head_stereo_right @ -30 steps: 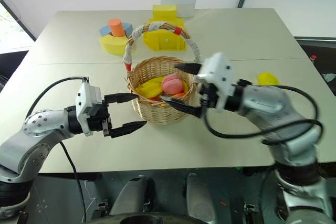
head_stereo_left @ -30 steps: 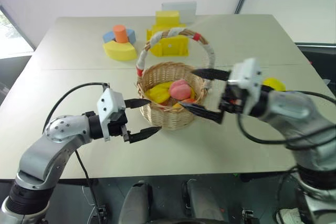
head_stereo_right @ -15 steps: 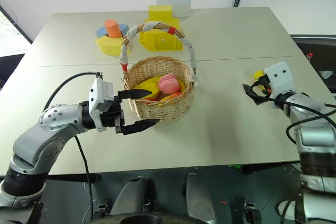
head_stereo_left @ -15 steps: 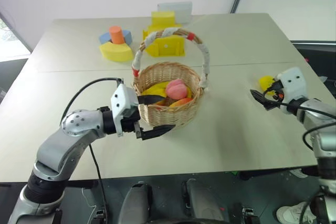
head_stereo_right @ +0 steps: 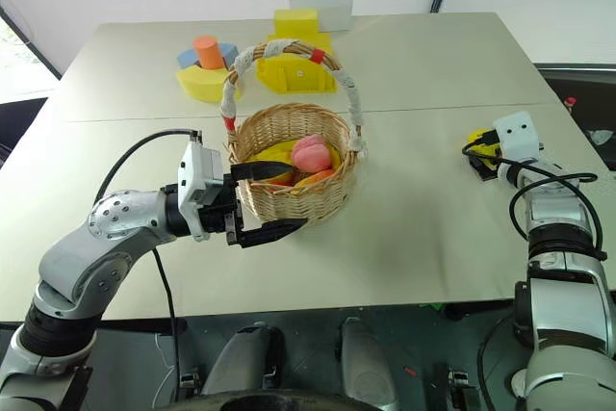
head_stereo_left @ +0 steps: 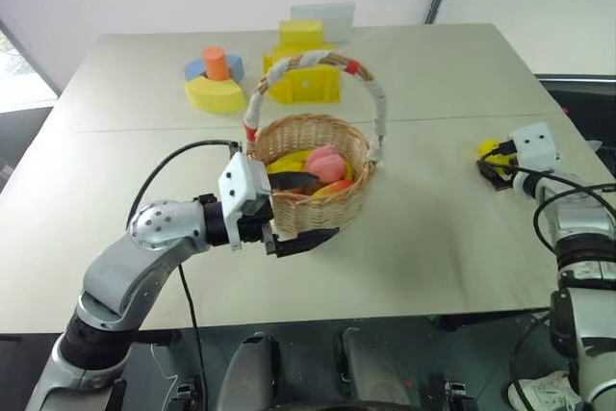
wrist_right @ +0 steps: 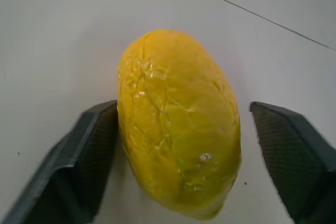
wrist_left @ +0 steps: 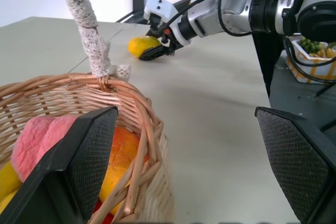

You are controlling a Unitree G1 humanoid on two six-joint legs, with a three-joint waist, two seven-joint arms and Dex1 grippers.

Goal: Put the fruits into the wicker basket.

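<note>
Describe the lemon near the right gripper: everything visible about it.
The lemon is a yellow oval fruit with wrinkled, slightly glossy skin. It lies on its side on the table, out at the right, apart from the wicker basket. The right gripper straddles it: one finger is against its side, the other stands clear. It is not lifted.

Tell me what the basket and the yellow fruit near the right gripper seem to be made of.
The basket looks like tan woven wicker: interlaced strands show. The lemon looks like glossy moulded plastic or foam, with a wrinkled skin and small highlights; which, I cannot tell.
</note>
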